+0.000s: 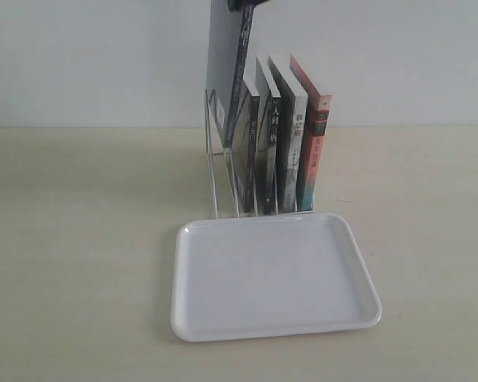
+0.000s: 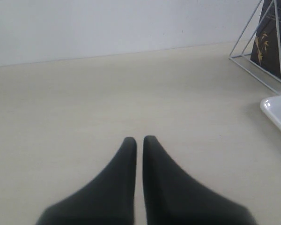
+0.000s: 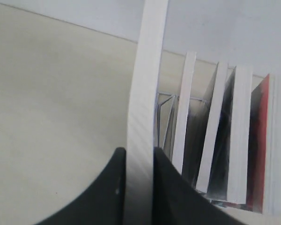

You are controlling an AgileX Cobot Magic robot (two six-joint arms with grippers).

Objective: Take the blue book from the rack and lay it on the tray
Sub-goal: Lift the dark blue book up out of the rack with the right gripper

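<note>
Beige table [image 1: 80, 239] holds the tray [image 1: 271, 278]; white wall [image 1: 88, 56].

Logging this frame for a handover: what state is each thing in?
blue book: upright, raised partway out of the rack.
rack: standing, holds four other books.
tray: lying flat, bare.
left claw: shut, holding nothing.
right claw: shut on the blue book.

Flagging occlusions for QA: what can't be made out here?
Exterior view: top of the blue book and most of the right pincer cut by the upper edge.
Same view: spine titles too small.
Right wrist view: blue book's cover unseen; only page edge shows.
Left wrist view: tray cut by frame edge; only a corner shows.
</note>
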